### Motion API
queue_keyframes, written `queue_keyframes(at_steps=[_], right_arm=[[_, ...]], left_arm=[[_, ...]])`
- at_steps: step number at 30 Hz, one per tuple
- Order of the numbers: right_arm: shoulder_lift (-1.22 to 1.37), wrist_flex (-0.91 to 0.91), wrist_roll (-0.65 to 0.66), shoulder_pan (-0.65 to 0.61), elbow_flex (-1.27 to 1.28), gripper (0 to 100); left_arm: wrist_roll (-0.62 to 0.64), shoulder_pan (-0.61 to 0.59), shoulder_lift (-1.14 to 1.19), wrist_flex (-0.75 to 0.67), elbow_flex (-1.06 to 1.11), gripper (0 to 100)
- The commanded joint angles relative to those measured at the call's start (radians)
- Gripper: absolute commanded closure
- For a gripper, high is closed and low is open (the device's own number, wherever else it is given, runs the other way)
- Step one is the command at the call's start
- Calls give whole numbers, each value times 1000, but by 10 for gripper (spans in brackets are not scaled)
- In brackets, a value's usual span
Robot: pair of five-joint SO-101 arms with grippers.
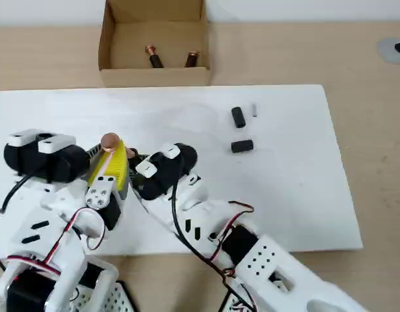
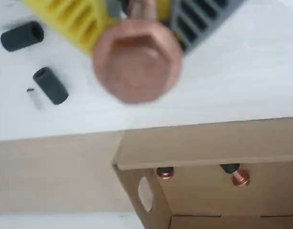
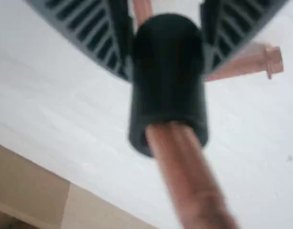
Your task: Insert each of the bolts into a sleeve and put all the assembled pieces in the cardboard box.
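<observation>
Left gripper (image 1: 112, 153) is clamped on the bolt (image 2: 136, 59) just under its head. Right gripper (image 3: 167, 33) is clamped on a sleeve (image 3: 167, 90). They meet at the near-left of the white mat (image 1: 297, 195), tips almost touching. A copper shaft sits in the sleeve's bore in the right wrist view; you can't tell how deep.

Risks, as I judge them:
- If shaft and bore are off-axis, pushing jams it or twists the sleeve in the pads.
- The bolt is held near 1 end, so side load may pivot it or pop it out.
- Let go on the wrong side first and the piece drops and rolls.
- The 2 arms are crowded, so any swing may knock the fingers together.
- A loose bolt (image 3: 246, 64) lies on the mat just beside the sleeve, and a low move may sweep it away.

Room:
- The cardboard box (image 1: 154, 78) sits far of the grippers, just off the mat's far edge, with 2 assembled pieces (image 1: 154, 57) inside by its near wall.
- You must clear that wall, so carry high.
- Bare mat lies between the grippers and the box.
- 2 loose sleeves (image 1: 239, 117) and a small pin (image 1: 254, 110) lie to the right, well apart from the arms.
- The near edge is taken up by the arm bases.
</observation>
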Motion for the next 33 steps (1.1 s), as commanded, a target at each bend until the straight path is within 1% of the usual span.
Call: queue_keyframes(at_steps=[1, 7, 11, 15, 16, 18, 20, 25, 28, 30, 33], right_arm=[[-38, -25, 8, -12, -35, 989], [-36, -25, 8, -12, -35, 989], [-35, -25, 8, -12, -35, 989], [-35, -25, 12, -12, -35, 989], [-35, -25, 26, -12, -35, 989], [-35, -26, 49, -12, -35, 989], [-35, -26, 51, -12, -35, 989], [-35, -26, 51, -12, -36, 989], [-35, -26, 58, 1, -47, 989], [-28, -23, 60, 38, -88, 989], [38, 15, 57, 127, -211, 989]], left_arm=[[-25, 8, 10, 5, 29, 994], [-31, 11, 12, 3, 31, 984], [-26, 12, 12, 5, 37, 908], [-25, 11, 12, 14, 51, 862], [-17, 11, 12, 14, 51, 849], [37, 8, 12, 14, 41, 821], [71, 8, 12, 29, 21, 809], [71, 8, 12, 118, -69, 807], [74, 6, 13, 242, -167, 807], [74, 6, 13, 324, -245, 807], [69, -41, 59, 443, -358, 811]])
